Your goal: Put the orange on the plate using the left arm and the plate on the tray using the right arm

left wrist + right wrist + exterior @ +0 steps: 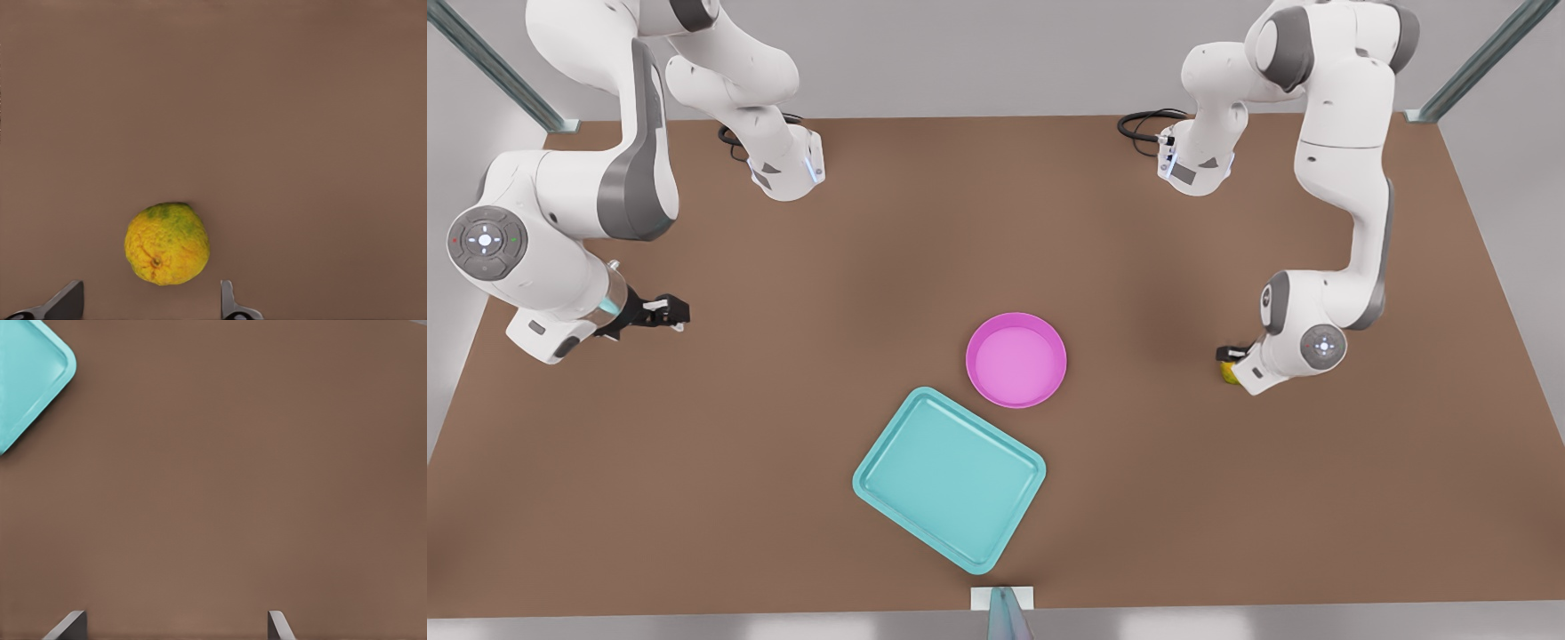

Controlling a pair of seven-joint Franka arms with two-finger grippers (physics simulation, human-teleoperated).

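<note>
Two spread-fingered grippers: the left gripper (pixel 148 303) hovered over the orange (pixel 167 244), at the plate's (pixel 1016 359) three o'clock. The right gripper (pixel 665 312) waited at its nine o'clock. A round orange could roll from an off-centre pinch.

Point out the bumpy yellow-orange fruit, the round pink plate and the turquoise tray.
Bumpy yellow-orange orange (pixel 167 244): left wrist view, middle of its skin.
Round pink plate (pixel 1016 318): front view, its far rim.
Rectangular turquoise tray (pixel 949 476): front view, its bare floor.
</note>
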